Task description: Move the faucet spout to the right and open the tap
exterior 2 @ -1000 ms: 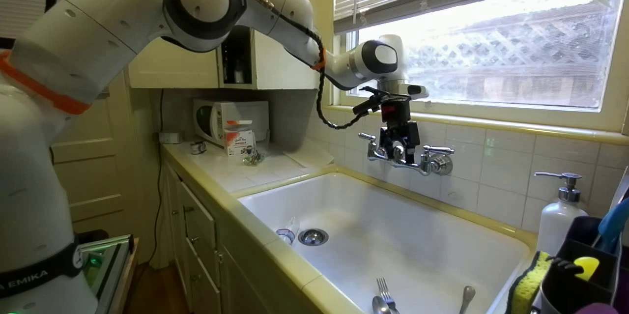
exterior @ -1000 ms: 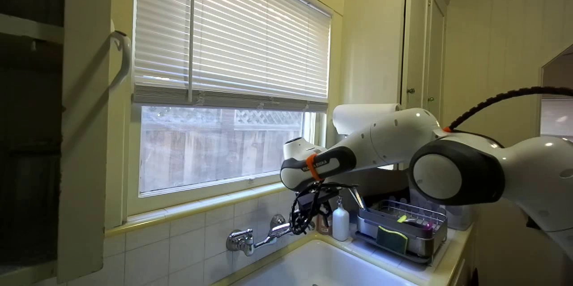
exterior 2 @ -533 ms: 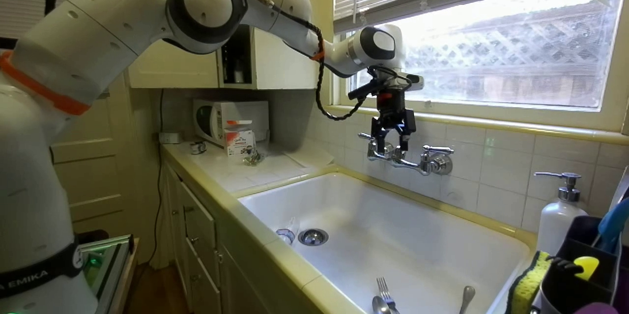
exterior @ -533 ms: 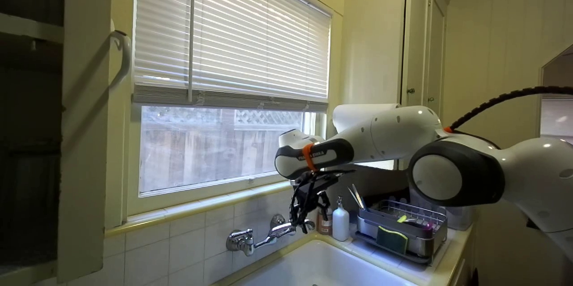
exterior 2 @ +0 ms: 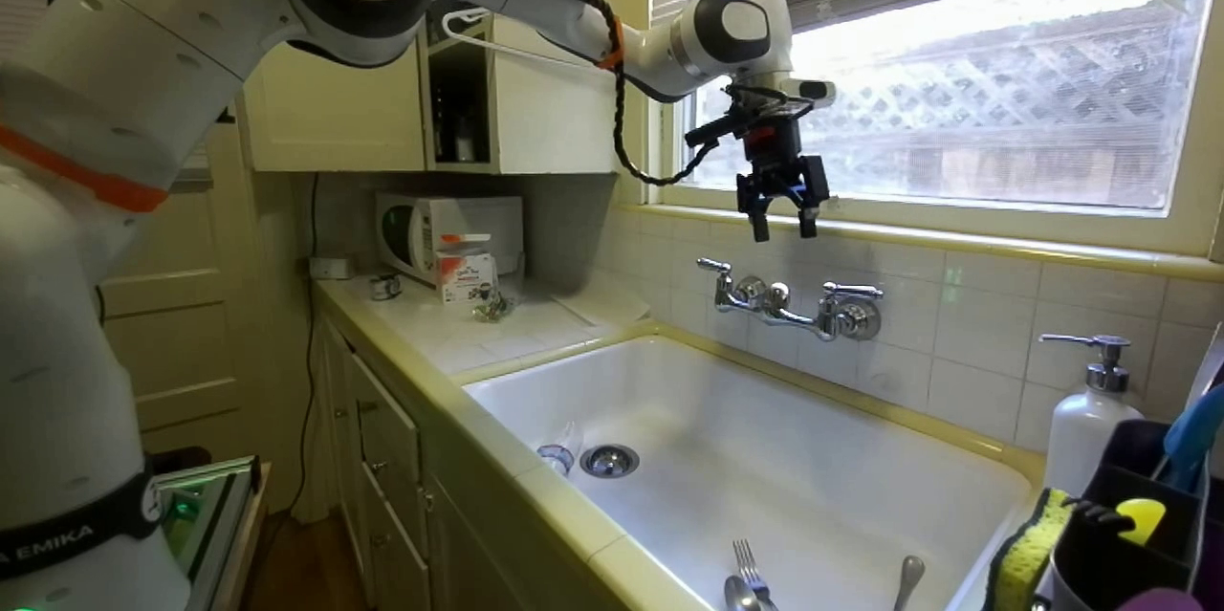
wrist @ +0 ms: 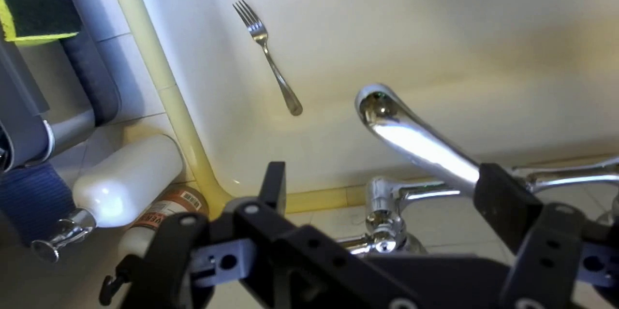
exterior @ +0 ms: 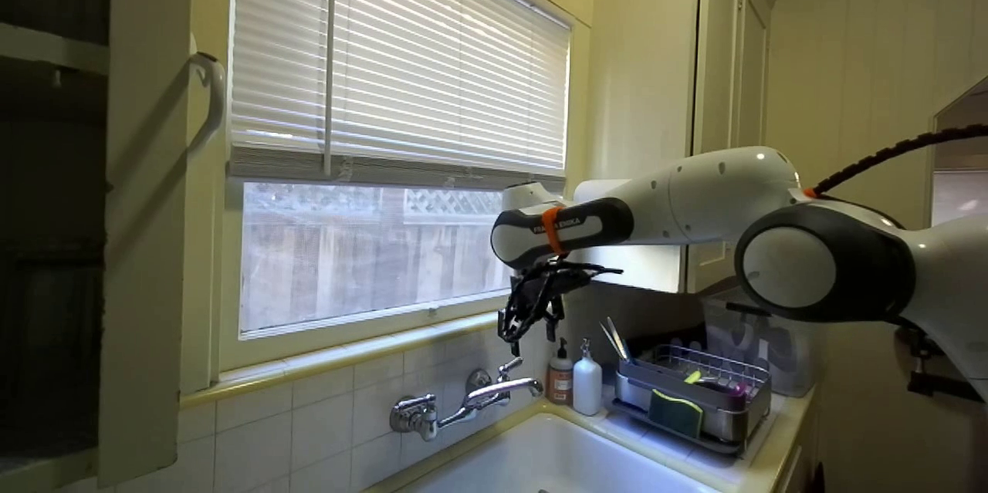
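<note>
The chrome faucet (exterior 2: 824,316) with two stubby handles is fixed to the tiled wall above the sink. Its faucet spout (exterior: 513,386) points toward the soap bottles in an exterior view. In the wrist view the spout (wrist: 420,140) reaches out over the basin, pointing up and left; its base is hidden behind the right finger. One handle (exterior 2: 854,292) and the far handle (exterior 2: 712,265) show in an exterior view. My gripper (exterior 2: 784,230) is open and empty, pointing down above the faucet and apart from it. It also shows in the wrist view (wrist: 382,173).
The white sink (exterior 2: 918,458) lies below, with forks (wrist: 271,57) and other cutlery in it. A white soap bottle (exterior: 587,386), a brown bottle (exterior: 560,380) and a dish rack (exterior: 695,410) stand at one end. The window sill (exterior 2: 956,248) runs behind the gripper.
My gripper has risen from beside the middle of the faucet to clear above it. The far handle shows again in an exterior view. The spout has not visibly moved.
</note>
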Robot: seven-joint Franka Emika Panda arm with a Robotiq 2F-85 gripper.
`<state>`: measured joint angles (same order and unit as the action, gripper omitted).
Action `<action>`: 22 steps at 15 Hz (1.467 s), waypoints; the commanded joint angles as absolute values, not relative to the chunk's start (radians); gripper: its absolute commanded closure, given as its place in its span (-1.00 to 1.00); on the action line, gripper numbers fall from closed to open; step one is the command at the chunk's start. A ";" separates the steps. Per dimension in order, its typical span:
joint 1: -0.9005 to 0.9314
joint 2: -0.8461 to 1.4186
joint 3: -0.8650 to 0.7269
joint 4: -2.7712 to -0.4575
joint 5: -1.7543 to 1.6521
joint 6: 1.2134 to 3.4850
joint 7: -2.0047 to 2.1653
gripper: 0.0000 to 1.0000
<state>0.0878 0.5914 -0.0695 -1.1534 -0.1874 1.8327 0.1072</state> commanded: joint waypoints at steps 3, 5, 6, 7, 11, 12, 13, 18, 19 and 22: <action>0.052 0.688 -0.082 -1.054 -0.106 1.944 0.326 -1.00; 0.044 0.744 -0.093 -0.979 -0.085 1.955 0.407 -1.00; 0.041 0.770 -0.103 -0.940 -0.079 1.946 0.448 -1.00; 0.035 0.791 -0.109 -0.908 -0.067 1.933 0.490 -1.00; 0.045 0.731 -0.102 -1.004 -0.099 1.950 0.427 -1.00; 0.057 0.754 -0.121 -0.967 -0.079 1.918 0.567 -1.00; 0.054 0.770 -0.118 -0.938 -0.069 1.906 0.601 -1.00; 0.043 0.850 -0.111 -0.839 -0.026 1.865 0.844 -1.00; 0.038 0.872 -0.110 -0.807 -0.015 1.858 0.889 -1.00; 0.015 0.940 -0.105 -0.707 0.021 1.842 1.013 -1.00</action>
<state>0.0400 0.8436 -0.1069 -0.8604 -0.0308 1.8918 0.9041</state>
